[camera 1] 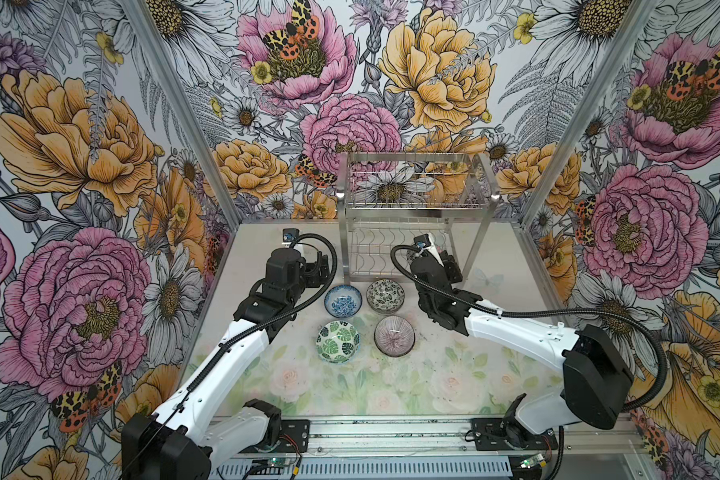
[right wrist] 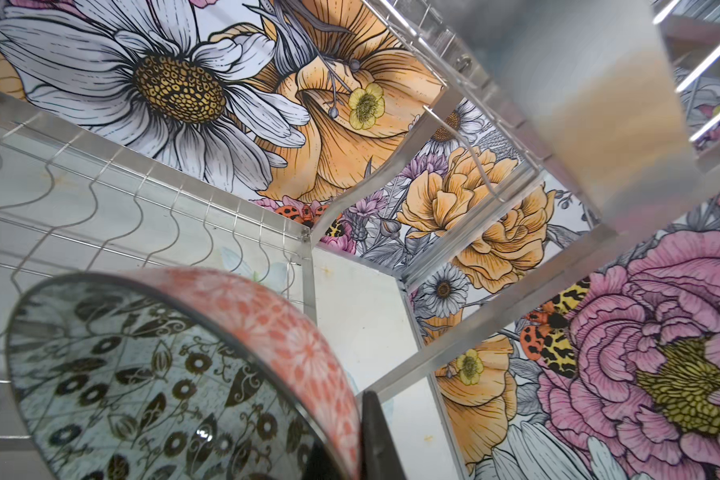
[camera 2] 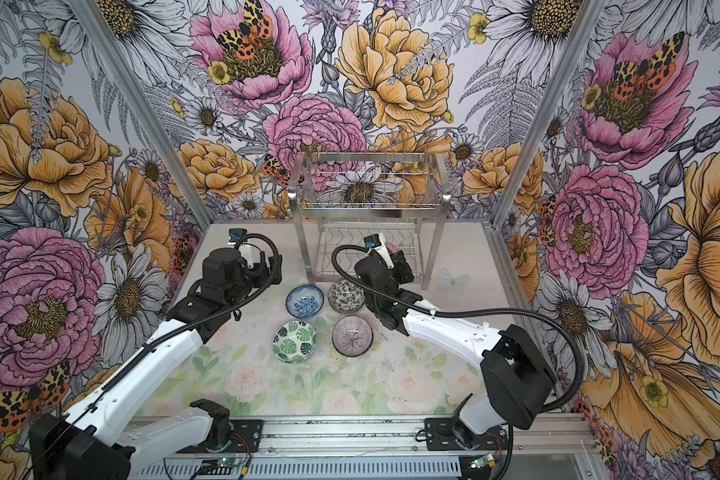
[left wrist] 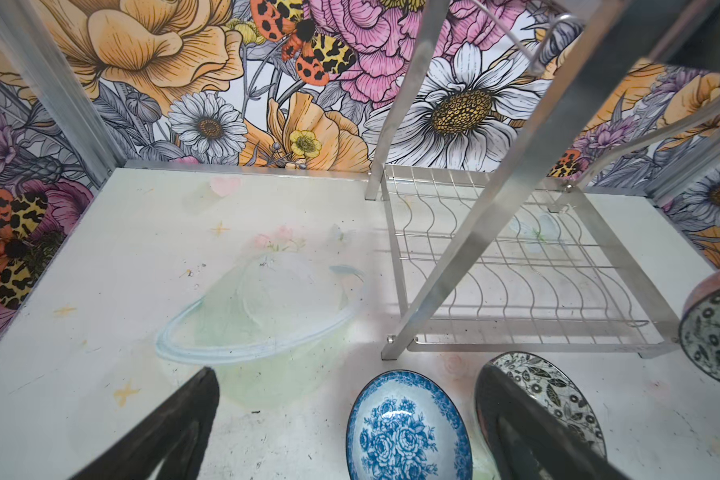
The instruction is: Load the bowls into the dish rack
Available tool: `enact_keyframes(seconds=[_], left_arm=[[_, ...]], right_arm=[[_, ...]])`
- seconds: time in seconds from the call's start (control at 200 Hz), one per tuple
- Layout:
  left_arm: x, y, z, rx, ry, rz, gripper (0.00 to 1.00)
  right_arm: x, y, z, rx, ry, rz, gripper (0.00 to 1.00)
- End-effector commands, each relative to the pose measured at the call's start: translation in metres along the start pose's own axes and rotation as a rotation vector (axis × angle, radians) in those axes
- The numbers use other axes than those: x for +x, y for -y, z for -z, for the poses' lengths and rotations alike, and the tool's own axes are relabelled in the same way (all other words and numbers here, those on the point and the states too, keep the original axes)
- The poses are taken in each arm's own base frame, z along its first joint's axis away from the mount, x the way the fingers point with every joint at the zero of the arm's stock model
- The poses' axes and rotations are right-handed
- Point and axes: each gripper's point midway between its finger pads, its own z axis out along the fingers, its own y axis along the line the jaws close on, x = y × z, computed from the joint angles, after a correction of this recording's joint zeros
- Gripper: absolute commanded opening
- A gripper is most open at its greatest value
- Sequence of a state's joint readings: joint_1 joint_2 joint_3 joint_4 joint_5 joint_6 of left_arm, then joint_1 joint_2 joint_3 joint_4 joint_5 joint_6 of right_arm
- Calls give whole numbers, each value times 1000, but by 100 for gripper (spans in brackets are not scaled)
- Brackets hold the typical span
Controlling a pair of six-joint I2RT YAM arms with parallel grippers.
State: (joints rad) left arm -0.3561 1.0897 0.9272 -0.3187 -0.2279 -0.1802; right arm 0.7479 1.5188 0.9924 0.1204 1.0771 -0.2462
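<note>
Top views: a steel two-tier dish rack (camera 1: 416,208) stands at the back of a pale tabletop (camera 1: 495,291), in a booth with flowered walls. Four bowls sit upright in a square in front of it. The blue bowl (camera 1: 343,301) and the black-and-white floral bowl (camera 1: 385,295) are nearer the rack. The green leaf bowl (camera 1: 338,342) and the pink striped bowl (camera 1: 394,335) are nearer the robot. The left arm (camera 1: 242,345) ends just left of the blue bowl. The right arm (camera 1: 516,328) reaches into the front of the rack's lower tier.

Left wrist view: the left gripper (left wrist: 350,374) is spread wide and holds nothing. The blue bowl lies between its dark fingers (left wrist: 175,428), and the floral bowl is partly behind the other finger. At the edge, a fifth bowl (left wrist: 715,328) hangs tilted by the rack's front corner.

Right wrist view: the right gripper (right wrist: 346,440) is pinched closed on the rim of that fifth bowl. It is coral outside, with black flowers inside. It is held on edge over the lower tier's wavy wire dividers (right wrist: 142,216). Whether it touches the wires cannot be told.
</note>
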Motion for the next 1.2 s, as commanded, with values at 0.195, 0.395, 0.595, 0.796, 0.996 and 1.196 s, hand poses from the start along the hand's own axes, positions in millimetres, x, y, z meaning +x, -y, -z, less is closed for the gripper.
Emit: enact_keyframes(seconds=[0.195,0.395,0.595,0.796,0.996,1.196], left_arm=[[1,4,-3,33,1,-9,99],[-4,5,-2,38,21,-33,99],[-5,7,-7,41,16,-43,99],[-5,10,-9,54,15,-45,99],[-4,9,-10,51,14,-47,99],[-4,8,-8,46,13,-49,99]], right_arm=[[-28,-1,-26,162,76,143,0],[-29,-13,-58,192,61,229,0],[-23,-22,-91,191,24,279,0],[-19,-26,-123,213,-17,309,0],[-16,-35,-150,252,-49,342,0],[-11,-35,-176,306,-90,353,0]])
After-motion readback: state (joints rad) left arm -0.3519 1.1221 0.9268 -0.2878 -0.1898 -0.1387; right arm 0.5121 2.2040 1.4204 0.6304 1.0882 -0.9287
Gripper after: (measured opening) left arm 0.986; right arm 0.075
